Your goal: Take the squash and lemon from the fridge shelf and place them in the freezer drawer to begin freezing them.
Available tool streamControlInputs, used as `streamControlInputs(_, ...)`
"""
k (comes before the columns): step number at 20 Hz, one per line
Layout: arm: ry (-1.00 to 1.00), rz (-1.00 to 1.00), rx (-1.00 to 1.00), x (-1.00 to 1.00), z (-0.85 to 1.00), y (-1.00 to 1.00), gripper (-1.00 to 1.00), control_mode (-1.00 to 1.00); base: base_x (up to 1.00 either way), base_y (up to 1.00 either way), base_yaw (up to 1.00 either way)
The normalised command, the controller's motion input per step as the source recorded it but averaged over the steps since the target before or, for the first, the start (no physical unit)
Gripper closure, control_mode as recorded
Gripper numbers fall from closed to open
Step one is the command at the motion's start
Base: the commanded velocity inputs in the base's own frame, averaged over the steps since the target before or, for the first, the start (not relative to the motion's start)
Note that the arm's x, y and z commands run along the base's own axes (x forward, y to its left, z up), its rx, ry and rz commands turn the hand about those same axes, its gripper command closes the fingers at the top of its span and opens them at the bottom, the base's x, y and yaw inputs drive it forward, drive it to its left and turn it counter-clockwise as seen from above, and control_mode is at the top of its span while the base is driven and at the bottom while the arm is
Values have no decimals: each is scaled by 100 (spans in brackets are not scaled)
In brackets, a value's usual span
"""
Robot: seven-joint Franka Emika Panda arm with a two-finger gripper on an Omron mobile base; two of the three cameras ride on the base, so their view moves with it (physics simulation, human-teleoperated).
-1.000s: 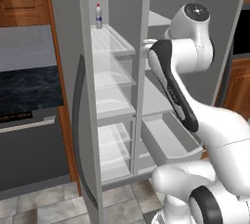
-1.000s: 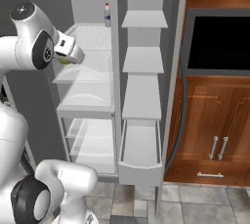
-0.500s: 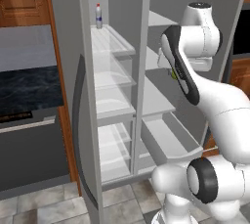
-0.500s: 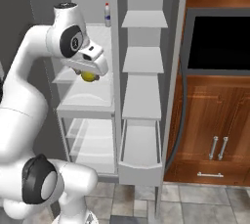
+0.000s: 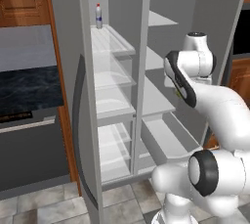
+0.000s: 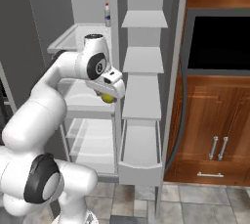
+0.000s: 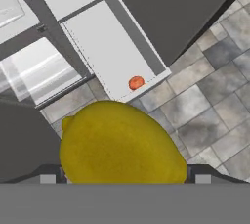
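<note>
The lemon is clenched in the gripper, high above the freezer drawer where the squash lies near its front; released early, it could be dropped onto the floor

Matt yellow lemon, faintly dimpled skin. Smooth orange squash. Plain matt white freezer drawer. Glossy brown wood cabinets. Mottled grey stone floor tiles.
</note>
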Motion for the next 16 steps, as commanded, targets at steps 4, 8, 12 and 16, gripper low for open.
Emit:
streamControlInputs(4,18,-9,0,58,-84,-47,100,-100,0,0,0)
streamControlInputs(8,12,-7,0,36,-75,-14,100,-100,0,0,0)
streamControlInputs(12,1,-5,0,34,-76,0,100,-100,0,0,0)
streamControlInputs(16,0,-2,0,17,-67,-11,100,-100,0,0,0)
